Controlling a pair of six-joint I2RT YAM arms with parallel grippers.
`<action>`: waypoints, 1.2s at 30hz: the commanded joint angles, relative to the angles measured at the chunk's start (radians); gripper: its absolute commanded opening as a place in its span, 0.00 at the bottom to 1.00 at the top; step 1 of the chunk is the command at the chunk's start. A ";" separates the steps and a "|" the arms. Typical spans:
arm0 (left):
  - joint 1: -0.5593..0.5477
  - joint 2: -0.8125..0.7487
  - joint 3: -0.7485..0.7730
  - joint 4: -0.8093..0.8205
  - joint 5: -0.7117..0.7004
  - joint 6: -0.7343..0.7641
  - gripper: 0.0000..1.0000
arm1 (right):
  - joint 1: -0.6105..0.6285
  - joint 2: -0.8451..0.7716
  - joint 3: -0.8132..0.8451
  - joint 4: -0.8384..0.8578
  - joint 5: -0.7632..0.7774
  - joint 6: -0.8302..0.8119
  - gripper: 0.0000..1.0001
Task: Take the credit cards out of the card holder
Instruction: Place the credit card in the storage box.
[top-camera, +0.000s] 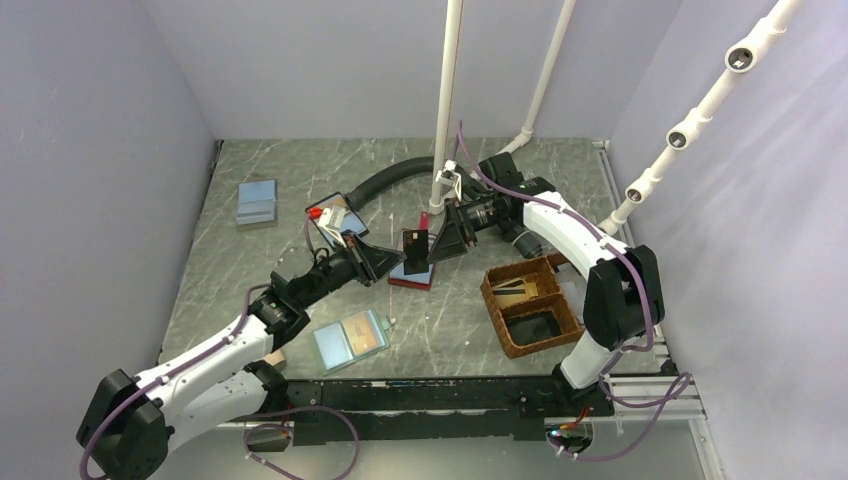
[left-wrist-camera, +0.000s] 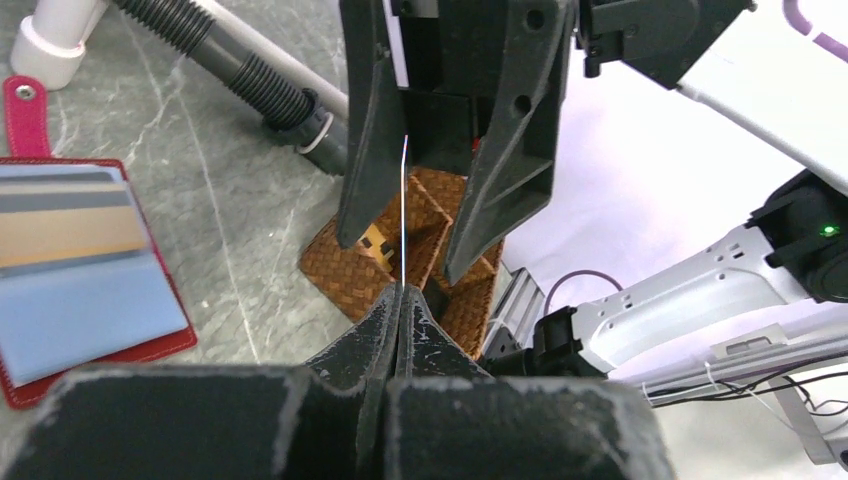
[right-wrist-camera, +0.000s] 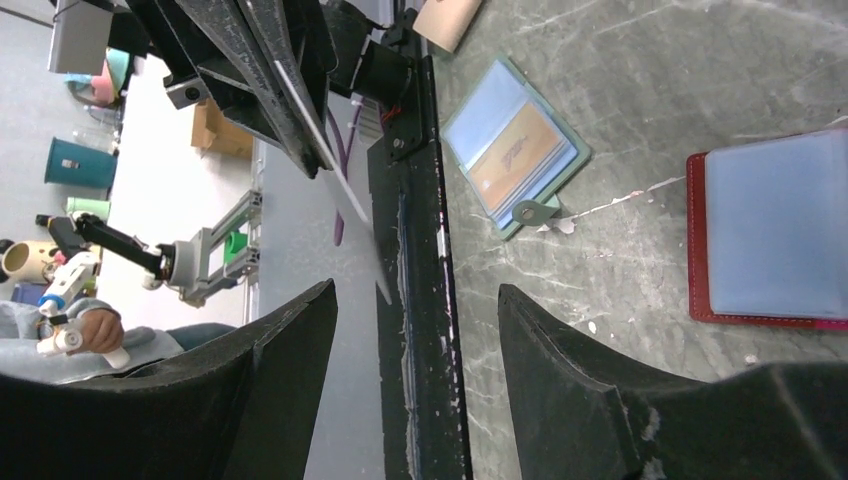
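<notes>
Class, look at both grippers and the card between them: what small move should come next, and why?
Probably the right gripper should close on the credit card. The left gripper is shut on one edge of it, holding it in the air, and the right jaws stand open on either side without touching.

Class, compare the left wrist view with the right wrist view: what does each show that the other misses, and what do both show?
Left wrist only: the woven basket and the black hose. Right wrist only: the teal card holder, lying open. Both: the red-edged holder and the credit card, pinched in the shut left gripper between the fingers of the open right gripper.
</notes>
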 joint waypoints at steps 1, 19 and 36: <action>-0.014 0.015 0.031 0.128 0.025 -0.024 0.00 | -0.014 -0.028 0.030 0.030 -0.049 0.003 0.64; -0.026 0.061 0.017 0.181 0.020 -0.046 0.01 | -0.022 -0.073 -0.011 0.146 -0.253 0.109 0.00; -0.024 -0.431 -0.014 -0.704 -0.257 -0.102 0.93 | -0.131 -0.244 -0.002 -0.560 0.341 -0.705 0.00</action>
